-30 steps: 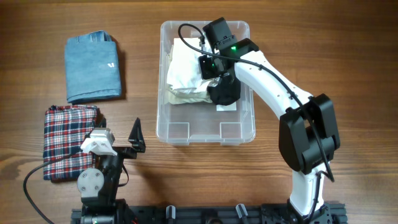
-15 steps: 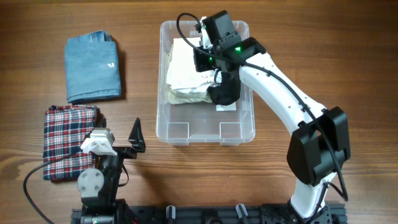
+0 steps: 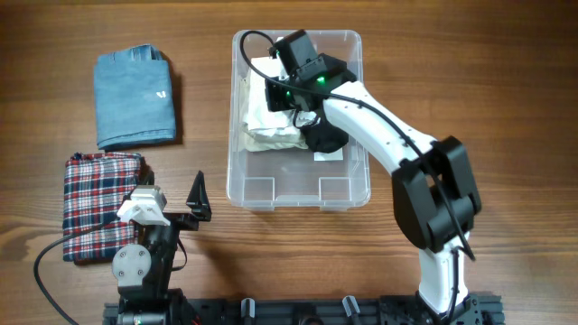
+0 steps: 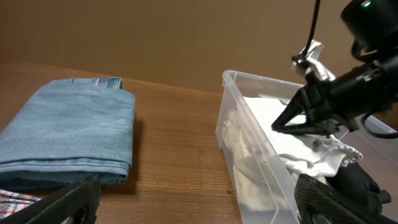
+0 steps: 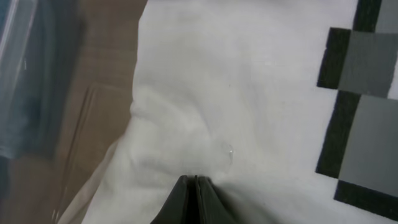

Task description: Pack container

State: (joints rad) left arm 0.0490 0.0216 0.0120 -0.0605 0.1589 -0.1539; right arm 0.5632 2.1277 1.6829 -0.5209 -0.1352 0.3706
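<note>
Container point(image 3: 298, 181) sits mid-table with a white cloth point(image 3: 271, 117) and a black item point(image 3: 325, 137) inside.
Looks like a light, stiff, slick tub, so I'd grab the thick rim. Right gripper point(image 5: 194, 186) is pinched closed, tips on the cloth; can't tell if it's caught fabric. Left gripper point(image 4: 198, 183) is wide open, empty.

overhead: even soft light, sharp, faint shadows on the table point(image 3: 208, 108). left wrist: dimmer, warm; left gripper point(image 4: 199, 208) blurred at btm edge. right wrist: v. close, white cloth point(image 5: 249, 93) bright, soft-focus; container point(image 5: 25, 74) wall blurry at left.
</note>
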